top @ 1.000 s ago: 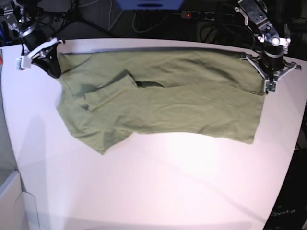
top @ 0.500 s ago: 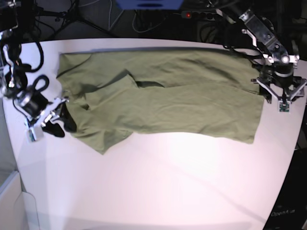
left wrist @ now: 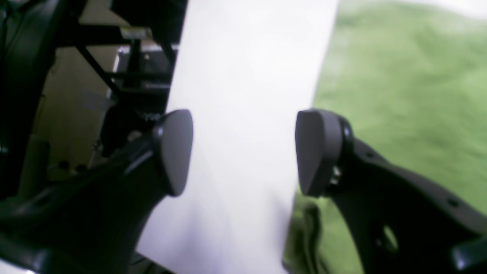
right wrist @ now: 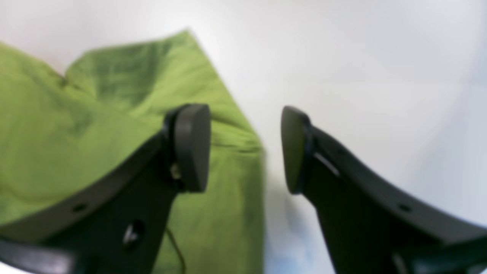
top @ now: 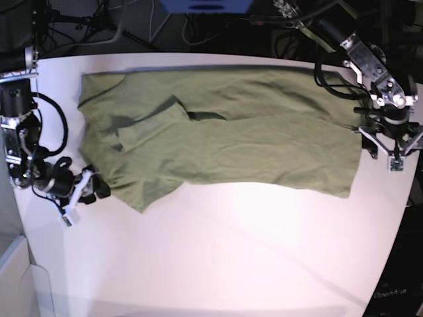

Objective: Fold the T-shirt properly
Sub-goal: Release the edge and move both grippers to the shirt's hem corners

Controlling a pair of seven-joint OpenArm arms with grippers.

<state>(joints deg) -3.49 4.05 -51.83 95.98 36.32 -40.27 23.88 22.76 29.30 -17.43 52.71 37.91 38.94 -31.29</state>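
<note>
T-shirt (top: 225, 132) — olive, wrinkled, apparently half-folded.

A lab: white table (top: 218, 251), power strip (top: 274, 21), tangled cables (top: 132, 20).

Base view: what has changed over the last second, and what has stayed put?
Both arms left the far edge of the T-shirt and came toward the near side. The right gripper now sits low beside the sleeve edge; the left gripper hangs off the hem side. Both jaws stand open, holding nothing. The shirt lies as before on the table.
</note>
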